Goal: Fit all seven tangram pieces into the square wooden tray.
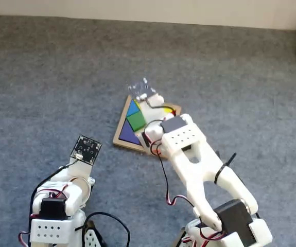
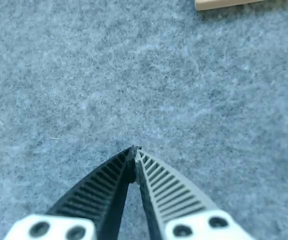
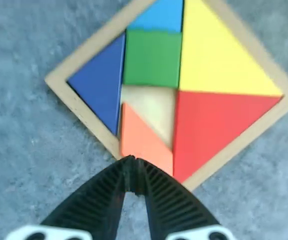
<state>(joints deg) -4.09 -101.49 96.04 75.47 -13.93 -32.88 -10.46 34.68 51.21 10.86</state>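
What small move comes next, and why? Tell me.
Probably lower the right hand to nudge the orange piece into its place: it is shut and empty at the rim, five coloured pieces lie seated, the orange one overlaps the rim, and whether the pale middle patch is piece or gap is unclear.

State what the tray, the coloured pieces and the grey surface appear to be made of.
Tray: pale unpainted wood, probably; matte tan rim.
Red piece and its neighbours: likely painted wood or plastic; flat opaque colour, no grain showing.
Surface: grey carpet-like fabric; fuzzy short pile.
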